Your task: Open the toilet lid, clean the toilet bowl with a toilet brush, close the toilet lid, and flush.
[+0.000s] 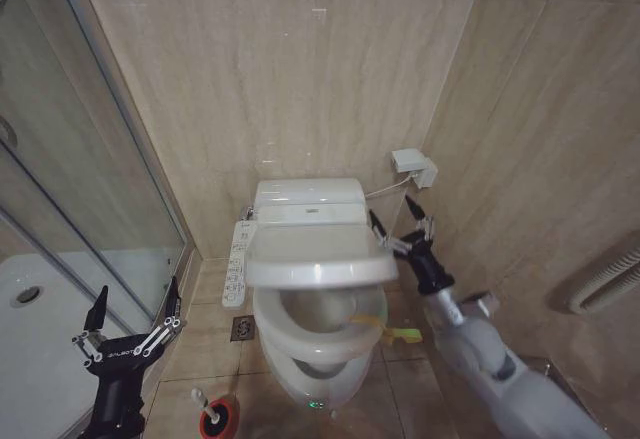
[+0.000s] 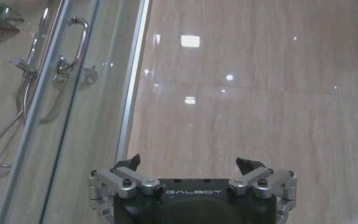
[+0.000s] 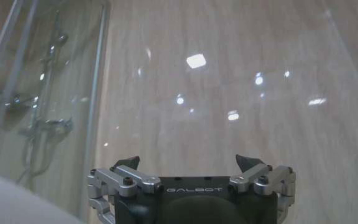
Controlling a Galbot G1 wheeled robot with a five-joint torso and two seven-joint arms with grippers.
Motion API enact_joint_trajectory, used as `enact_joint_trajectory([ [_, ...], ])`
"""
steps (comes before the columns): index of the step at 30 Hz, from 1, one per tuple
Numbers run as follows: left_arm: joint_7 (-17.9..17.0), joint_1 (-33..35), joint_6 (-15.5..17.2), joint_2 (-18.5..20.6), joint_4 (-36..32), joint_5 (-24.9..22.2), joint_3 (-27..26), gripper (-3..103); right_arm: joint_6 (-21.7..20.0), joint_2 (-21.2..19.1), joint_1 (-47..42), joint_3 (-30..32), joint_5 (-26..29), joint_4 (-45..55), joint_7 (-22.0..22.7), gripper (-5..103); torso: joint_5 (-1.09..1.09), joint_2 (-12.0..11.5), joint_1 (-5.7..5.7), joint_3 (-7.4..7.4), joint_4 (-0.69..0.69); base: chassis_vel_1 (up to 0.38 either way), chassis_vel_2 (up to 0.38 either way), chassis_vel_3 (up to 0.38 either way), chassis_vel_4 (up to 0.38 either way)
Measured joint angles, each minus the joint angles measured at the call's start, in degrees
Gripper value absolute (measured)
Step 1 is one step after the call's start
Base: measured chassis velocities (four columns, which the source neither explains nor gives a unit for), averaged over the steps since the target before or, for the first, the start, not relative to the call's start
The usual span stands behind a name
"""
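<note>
Right gripper [image 3: 188, 163], fingers [image 3: 127, 163] apart, facing tiled wall [image 3: 229, 93].

Beige marble-look tiled walls [image 1: 290, 69] and floor [image 1: 210, 344] beside a glass shower door [image 1: 70, 159].

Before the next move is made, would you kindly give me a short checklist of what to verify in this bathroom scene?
1. Toilet lid position: partway, neither upright nor down on the seat. Not ok.
2. Right end effector: open, holding nothing, beside the lid's right rear edge. Ok.
3. Left end effector: open, empty, low by the shower glass. Ok.
4. Toilet brush: standing in its red holder on the floor, left of the toilet bowl. Ok.
5. Bowl interior clean: the lid covers much of it. Cannot tell.
</note>
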Motion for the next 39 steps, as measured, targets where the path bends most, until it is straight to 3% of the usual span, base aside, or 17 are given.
enact_joint_trajectory([
  [8,-0.52,-2.42,1.6,2.75,0.03,-3.91,-3.16,100,5.75,3.05,-10.92,-3.74,-8.73,-1.66,-3.72,100,0.0,0.0,0.0,0.0,-0.01,0.0,0.0,0.0,0.0],
  [14,-0.87,-3.33,2.03,4.9,0.85,-6.66,-5.72,100,7.76,6.32,-11.45,-6.92,-15.71,-8.42,-3.94,100,-0.02,0.0,0.0,0.01,-0.01,0.0,0.0,0.0,0.0],
  [17,-0.95,-3.91,2.05,5.6,1.73,-7.71,-6.22,100,10.14,9.9,-8.45,-6.5,-21.9,-16.9,-5.32,100,0.0,-0.01,0.0,0.01,0.0,0.0,0.0,0.0,0.0],
  [24,-1.12,-5.09,2.02,6.41,4.77,-8.04,-6.2,100,9.38,12.95,-5.69,-6.2,-21.84,-22.27,-4.36,100,0.0,-0.01,0.02,0.01,0.02,0.0,0.0,0.0,0.0],
  [32,-1.37,-8.38,2.04,8.29,12.72,-7.98,-5.48,100,9.51,15.96,-4.29,-3.63,-22.94,-26.9,-4.09,100,0.01,-0.01,0.01,0.01,-0.01,0.0,0.0,0.0,0.0],
  [39,-0.27,-12.08,1.75,12.1,19.27,-9.19,-4.98,100,8.9,17.32,-5.43,2.77,-18.77,-18.64,-3.99,100,-0.02,-0.01,0.01,0.01,0.01,0.0,0.0,0.0,0.0],
])
